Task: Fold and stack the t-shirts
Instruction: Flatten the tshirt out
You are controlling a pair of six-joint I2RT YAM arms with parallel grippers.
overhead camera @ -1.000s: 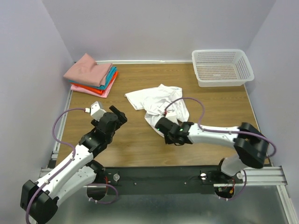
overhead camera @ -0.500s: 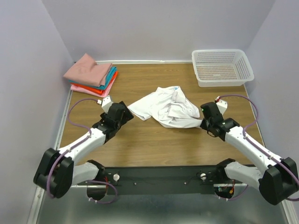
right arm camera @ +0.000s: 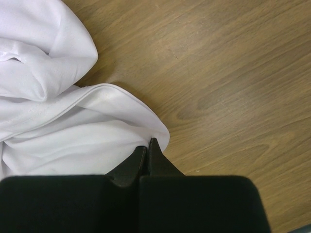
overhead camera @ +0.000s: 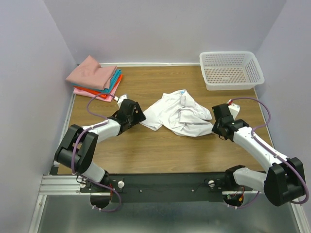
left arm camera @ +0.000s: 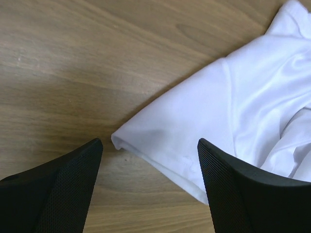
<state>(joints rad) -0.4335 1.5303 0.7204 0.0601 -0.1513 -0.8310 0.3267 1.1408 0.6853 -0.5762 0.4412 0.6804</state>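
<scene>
While the folded t-shirts (overhead camera: 95, 80) sit stacked at the far left corner of the worktop (overhead camera: 146, 150), the left pincer (left arm camera: 149, 145) lies low with its jaws spread. It straddles the left corner of the white t-shirt (overhead camera: 180, 114), which points into the gap. That tee lies crumpled mid-worktop, its long axis running left to right between the two arms. At its right end the right pincer (right arm camera: 148, 145) is pressed together on the hem, apparently pinching it. Each arm is nearest its own end. Bare wood toward the arm bases gives room for spreading, and the basket (overhead camera: 231, 70) stands well apart at the far right.
</scene>
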